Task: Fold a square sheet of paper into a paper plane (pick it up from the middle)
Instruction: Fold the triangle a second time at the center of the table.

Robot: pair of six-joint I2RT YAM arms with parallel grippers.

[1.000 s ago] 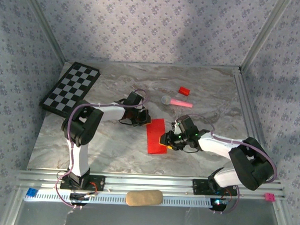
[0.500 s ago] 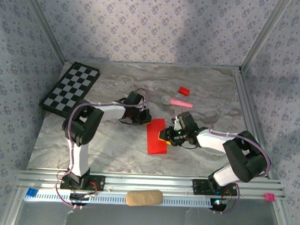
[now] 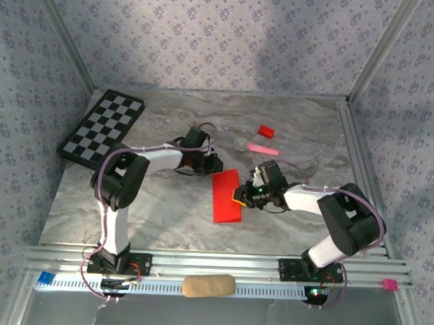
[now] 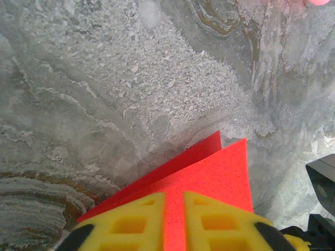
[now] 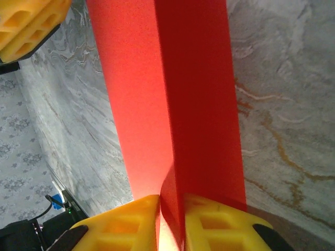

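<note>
The folded red paper sheet [image 3: 226, 200] lies mid-table on the marble tabletop [image 3: 157, 217], its raised flap between the right gripper's closing fingers, while the left gripper [image 4: 174, 197] straddles its far corner, nearly closed, its grip unclear.

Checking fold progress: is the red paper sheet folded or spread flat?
Folded. The square sheet of paper reads as a narrow rectangle from above, and two stacked layers show at its corner in the left wrist view.

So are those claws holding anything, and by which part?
No sure hold yet on the folded red sheet of paper. The right gripper is closing on its raised upper flap along the right edge. The left gripper sits at its far end; whether it clamps there cannot be told.
</note>
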